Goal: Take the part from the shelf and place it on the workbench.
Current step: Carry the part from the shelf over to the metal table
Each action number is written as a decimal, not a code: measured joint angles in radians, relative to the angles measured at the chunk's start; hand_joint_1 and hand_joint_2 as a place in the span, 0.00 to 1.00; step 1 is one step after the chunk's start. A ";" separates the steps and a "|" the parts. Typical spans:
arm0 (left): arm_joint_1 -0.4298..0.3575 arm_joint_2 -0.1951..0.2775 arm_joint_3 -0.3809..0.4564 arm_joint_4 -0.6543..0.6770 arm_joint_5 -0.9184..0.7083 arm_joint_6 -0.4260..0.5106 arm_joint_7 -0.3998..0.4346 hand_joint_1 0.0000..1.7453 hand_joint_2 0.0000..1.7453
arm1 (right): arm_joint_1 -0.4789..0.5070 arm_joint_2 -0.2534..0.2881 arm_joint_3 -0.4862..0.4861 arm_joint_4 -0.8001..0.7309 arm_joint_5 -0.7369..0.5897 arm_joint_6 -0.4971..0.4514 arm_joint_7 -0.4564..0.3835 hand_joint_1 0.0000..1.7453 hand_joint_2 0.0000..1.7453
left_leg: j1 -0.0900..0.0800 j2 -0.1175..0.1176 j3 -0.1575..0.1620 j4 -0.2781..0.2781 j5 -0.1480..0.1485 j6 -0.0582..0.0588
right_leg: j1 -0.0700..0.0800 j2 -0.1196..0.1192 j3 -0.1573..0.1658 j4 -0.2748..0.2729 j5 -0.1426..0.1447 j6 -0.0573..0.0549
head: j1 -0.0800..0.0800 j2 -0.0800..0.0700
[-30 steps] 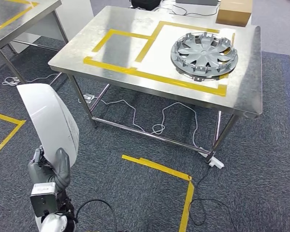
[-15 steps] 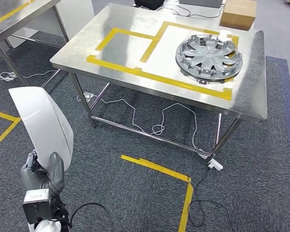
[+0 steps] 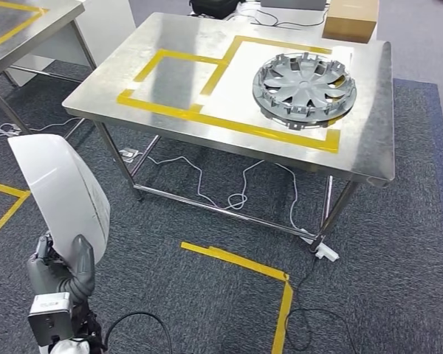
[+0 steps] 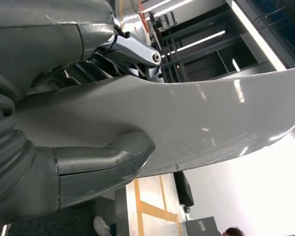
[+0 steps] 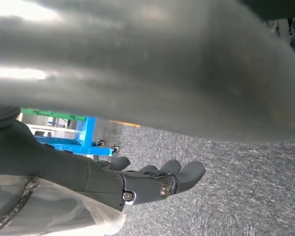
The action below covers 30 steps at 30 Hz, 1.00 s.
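White curved part [image 3: 63, 195] is gripped upright in the left robot hand [image 3: 63, 271], well short of the bench [image 3: 370, 140] ahead-right; right robot hand [image 5: 153, 183] apparently spread, empty.

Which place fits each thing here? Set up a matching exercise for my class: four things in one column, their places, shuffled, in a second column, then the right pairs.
Things:
1. white curved part
2. grey wheel cover
3. cardboard box
4. white power strip

Places:
A. on the carpet by a leg of the workbench
B. at the far edge of the workbench
C. held in the left hand
D. lying on the workbench inside the yellow tape outline

Pairs: 1-C, 2-D, 3-B, 4-A
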<state>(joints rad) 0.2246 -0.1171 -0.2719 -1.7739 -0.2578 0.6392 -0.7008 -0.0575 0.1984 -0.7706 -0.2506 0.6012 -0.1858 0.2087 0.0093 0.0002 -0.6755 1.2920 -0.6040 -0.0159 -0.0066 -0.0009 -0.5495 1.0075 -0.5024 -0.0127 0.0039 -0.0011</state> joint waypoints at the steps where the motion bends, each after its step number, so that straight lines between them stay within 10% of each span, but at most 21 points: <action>1: 0.000 0.000 0.000 0.000 0.000 0.000 0.000 1.00 1.00 | 0.000 0.000 0.000 0.000 0.000 0.000 0.000 0.00 0.00 | -0.001 0.000 0.014 -0.042 0.036 0.005 | 0.002 0.001 0.006 0.000 -0.003 0.000 | 0.000 0.000; 4: 0.000 0.000 0.001 -0.002 0.000 0.000 0.000 1.00 1.00 | 0.001 0.002 0.000 0.000 0.000 0.000 0.000 0.00 0.00 | -0.008 -0.001 0.088 -0.226 0.125 0.028 | 0.008 0.004 0.016 0.001 -0.015 0.008 | 0.001 0.000; 9: 0.002 -0.002 0.003 -0.006 -0.006 0.006 0.000 1.00 1.00 | -0.002 0.004 0.000 0.000 0.006 -0.002 -0.001 0.00 0.00 | -0.008 -0.003 0.114 -0.283 0.123 0.044 | 0.007 0.001 0.014 0.007 -0.030 0.035 | 0.004 0.000; 13: 0.001 -0.009 0.003 -0.004 -0.011 0.009 0.000 1.00 1.00 | 0.001 0.004 0.000 0.000 0.014 -0.001 -0.002 0.00 0.00 | -0.003 -0.001 0.130 -0.294 0.116 0.055 | 0.000 0.001 -0.118 0.232 -0.116 0.052 | 0.013 0.000; 15: 0.002 -0.010 0.004 -0.001 -0.011 0.008 0.000 1.00 1.00 | 0.005 0.004 0.000 0.000 0.015 0.000 -0.002 0.00 0.00 | -0.003 -0.002 0.141 -0.293 0.106 0.055 | -0.004 0.001 -0.165 0.281 -0.099 0.058 | 0.014 0.000; 19: 0.001 -0.011 0.004 0.002 -0.011 0.006 0.000 1.00 1.00 | 0.007 0.004 0.000 0.000 0.016 0.001 0.000 0.00 0.00 | -0.004 -0.003 0.176 -0.291 0.074 0.039 | -0.006 -0.003 -0.077 0.056 0.040 0.055 | 0.014 0.000; 23: -0.003 -0.014 0.005 0.003 -0.015 0.006 0.000 1.00 1.00 | 0.006 0.004 0.000 0.000 0.027 0.002 -0.008 0.00 0.00 | -0.005 -0.002 0.186 -0.291 0.056 0.018 | -0.002 -0.002 -0.044 0.012 0.025 0.028 | 0.009 0.000; 26: -0.008 -0.014 0.005 0.003 -0.015 0.006 0.000 1.00 1.00 | 0.005 0.004 -0.001 0.000 0.034 0.006 -0.008 0.00 0.00 | -0.002 -0.002 0.150 -0.199 0.008 0.005 | -0.007 -0.002 -0.025 0.006 0.012 0.008 | 0.002 0.000; 30: -0.007 -0.013 0.005 0.008 -0.014 0.003 0.000 1.00 1.00 | 0.006 0.004 -0.002 0.000 0.036 0.009 -0.011 0.00 0.00 | 0.000 -0.002 0.016 0.010 -0.030 -0.001 | -0.005 0.000 0.005 0.006 -0.015 0.002 | -0.002 0.000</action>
<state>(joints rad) 0.2178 -0.1303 -0.2667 -1.7663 -0.2714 0.6418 -0.7008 -0.0519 0.2022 -0.7726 -0.2506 0.6374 -0.1770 0.1976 0.0097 -0.0015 -0.6599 1.3019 -0.6339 -0.0169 -0.0117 -0.0008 -0.5441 1.0137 -0.5170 -0.0103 0.0021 -0.0014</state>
